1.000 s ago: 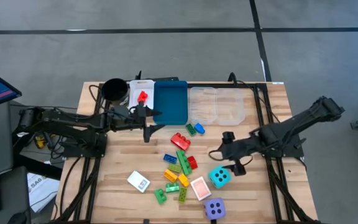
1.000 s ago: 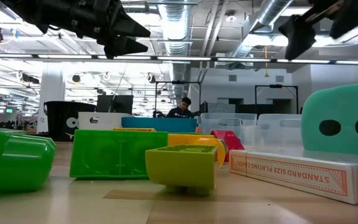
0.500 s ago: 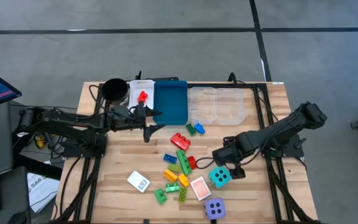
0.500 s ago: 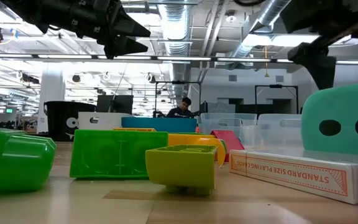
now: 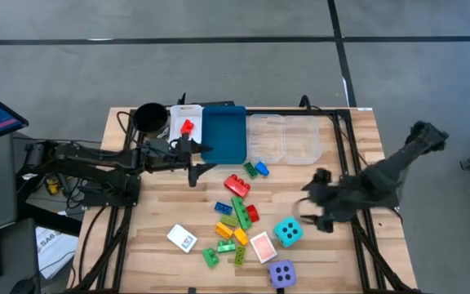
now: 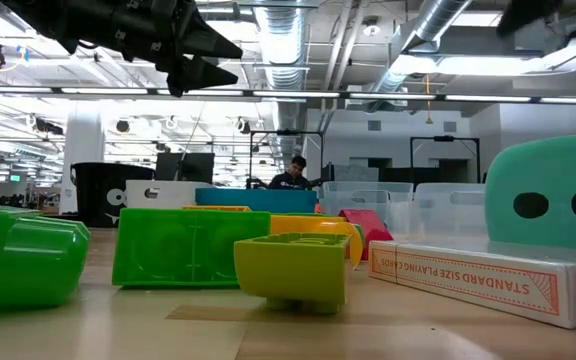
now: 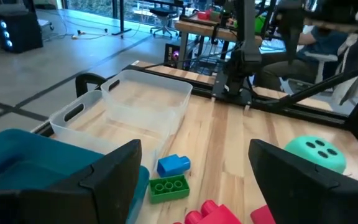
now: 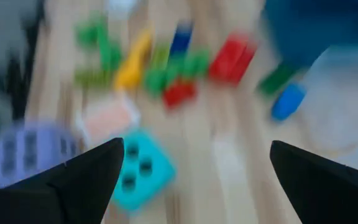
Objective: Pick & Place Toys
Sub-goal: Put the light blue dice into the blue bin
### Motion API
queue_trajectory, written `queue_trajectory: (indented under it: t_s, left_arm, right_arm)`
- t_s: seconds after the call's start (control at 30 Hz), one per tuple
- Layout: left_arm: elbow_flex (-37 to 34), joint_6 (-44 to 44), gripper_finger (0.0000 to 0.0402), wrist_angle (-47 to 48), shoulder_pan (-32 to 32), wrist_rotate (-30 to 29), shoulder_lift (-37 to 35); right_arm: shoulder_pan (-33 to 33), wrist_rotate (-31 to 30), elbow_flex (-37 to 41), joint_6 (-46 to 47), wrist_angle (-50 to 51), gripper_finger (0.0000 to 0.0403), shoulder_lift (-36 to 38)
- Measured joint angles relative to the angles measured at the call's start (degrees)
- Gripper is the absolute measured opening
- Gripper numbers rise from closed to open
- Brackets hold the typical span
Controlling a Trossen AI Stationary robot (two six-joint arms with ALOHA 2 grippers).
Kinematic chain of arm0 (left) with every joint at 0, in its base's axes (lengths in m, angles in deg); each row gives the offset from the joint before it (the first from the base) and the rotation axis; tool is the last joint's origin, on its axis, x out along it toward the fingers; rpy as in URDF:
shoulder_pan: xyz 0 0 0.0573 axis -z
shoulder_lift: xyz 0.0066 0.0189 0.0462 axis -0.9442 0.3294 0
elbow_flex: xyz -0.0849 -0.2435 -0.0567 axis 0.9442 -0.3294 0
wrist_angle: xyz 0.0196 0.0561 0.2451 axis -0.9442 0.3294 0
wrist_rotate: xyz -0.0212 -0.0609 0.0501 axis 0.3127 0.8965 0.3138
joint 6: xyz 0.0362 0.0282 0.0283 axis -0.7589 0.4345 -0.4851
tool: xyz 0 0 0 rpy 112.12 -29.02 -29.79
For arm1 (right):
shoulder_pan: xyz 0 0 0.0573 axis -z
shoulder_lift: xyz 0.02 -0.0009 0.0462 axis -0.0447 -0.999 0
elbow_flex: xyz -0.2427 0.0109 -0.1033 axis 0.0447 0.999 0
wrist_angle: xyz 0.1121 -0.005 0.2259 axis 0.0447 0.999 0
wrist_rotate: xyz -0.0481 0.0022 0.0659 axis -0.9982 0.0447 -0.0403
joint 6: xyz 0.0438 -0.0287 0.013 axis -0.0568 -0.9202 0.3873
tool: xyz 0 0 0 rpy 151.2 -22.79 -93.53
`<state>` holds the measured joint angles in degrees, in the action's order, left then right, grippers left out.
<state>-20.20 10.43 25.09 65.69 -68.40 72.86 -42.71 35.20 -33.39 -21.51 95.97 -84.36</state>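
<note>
Right gripper (image 5: 321, 200) has pulled back toward 3 o'clock off the cyan die (image 5: 288, 233), fingers apart, empty. Die sits at 5 o'clock on the counter (image 5: 137, 237), beside the bricks (image 5: 237, 208). Left gripper (image 5: 192, 159) hovers at 10 o'clock, fingers apart, empty.

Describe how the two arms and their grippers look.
Both arms are dark, near-black jointed links on black frames, with black cables along them. The left gripper has two dark, pointed, wedge-shaped fingers, matte and unmarked. The right gripper has the same dark wedge fingers. No markings show.
</note>
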Motion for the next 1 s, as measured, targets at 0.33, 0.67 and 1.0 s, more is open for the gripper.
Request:
queue_trajectory:
  t_s: [0.33,0.67,1.0]
  left_arm:
    - [0.0,2.2,0.0291,0.0,0.0,0.0,0.0]
    - [0.0,2.1,0.0290,0.0,0.0,0.0,0.0]
    - [0.0,2.1,0.0291,0.0,0.0,0.4,0.0]
  right_arm:
    - [-18.0,-29.7,25.1,10.0,-34.8,0.0396,11.8]
    - [-18.0,-37.7,29.2,19.1,-51.1,0.0396,-6.5]
    - [-18.3,-41.8,28.2,27.8,-62.7,0.0395,-21.3]
